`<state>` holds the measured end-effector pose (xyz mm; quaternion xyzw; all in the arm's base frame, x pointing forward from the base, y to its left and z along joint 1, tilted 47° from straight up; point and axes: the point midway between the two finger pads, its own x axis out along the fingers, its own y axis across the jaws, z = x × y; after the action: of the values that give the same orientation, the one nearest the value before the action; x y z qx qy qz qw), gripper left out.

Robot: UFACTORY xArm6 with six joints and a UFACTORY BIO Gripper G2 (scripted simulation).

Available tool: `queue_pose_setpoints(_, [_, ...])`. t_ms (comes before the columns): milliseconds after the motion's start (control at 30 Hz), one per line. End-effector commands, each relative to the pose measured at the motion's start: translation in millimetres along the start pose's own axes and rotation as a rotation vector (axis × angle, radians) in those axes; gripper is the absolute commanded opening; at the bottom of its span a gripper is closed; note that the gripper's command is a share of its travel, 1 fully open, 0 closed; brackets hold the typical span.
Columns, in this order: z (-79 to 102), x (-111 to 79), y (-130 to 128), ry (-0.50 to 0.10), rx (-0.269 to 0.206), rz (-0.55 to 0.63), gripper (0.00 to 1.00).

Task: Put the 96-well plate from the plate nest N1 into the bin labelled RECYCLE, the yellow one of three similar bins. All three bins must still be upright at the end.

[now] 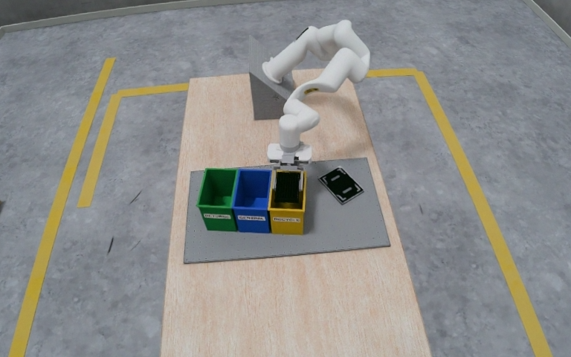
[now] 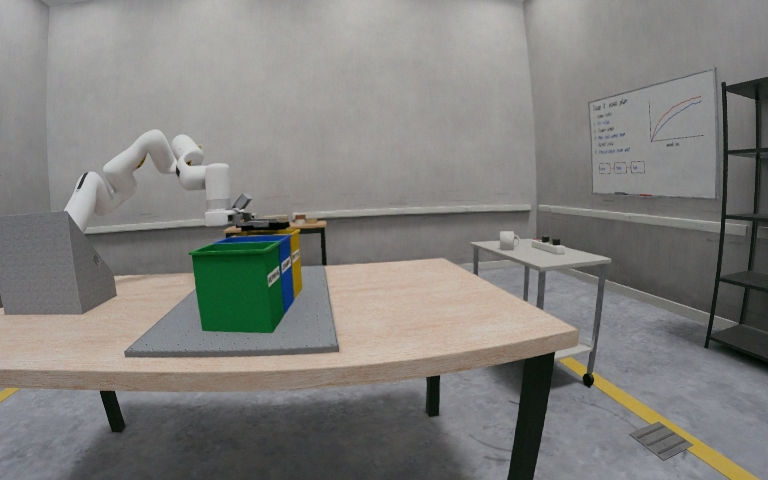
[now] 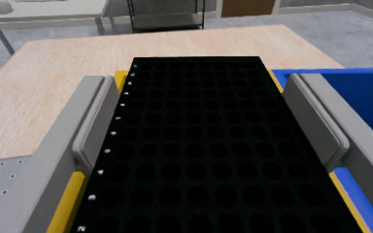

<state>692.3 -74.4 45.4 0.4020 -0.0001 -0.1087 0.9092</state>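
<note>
Black 96-well plate [image 1: 287, 188] [image 2: 270, 224] [image 3: 196, 136]: likely light, stiff, a bit slick. Best hold: both long sides, level. End effector [image 1: 288, 187] [image 2: 261, 225] [image 3: 206, 121] pinching it there, above yellow bin [image 1: 287, 227] [image 2: 298, 274] [image 3: 65, 209]'s mouth. Count: one plate, one nest [image 1: 340, 185] at right, three upright bins: yellow, blue [image 1: 254, 226] [image 2: 287, 300] [image 3: 355, 97], green [image 1: 221, 224] [image 2: 237, 294].

Claw grips black plate [image 3: 199, 141] above yellow bin [image 3: 73, 201].
</note>
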Motion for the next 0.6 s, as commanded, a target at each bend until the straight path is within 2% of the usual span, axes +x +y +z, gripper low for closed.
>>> queue_pose_setpoints(0, [-4.5, 1.2, 1, -0.005, 0.000, 0.001, 0.00])
queue_pose_setpoints(567, [-24.0, 1.3, 1, -0.005, 0.000, 0.001, 0.00])
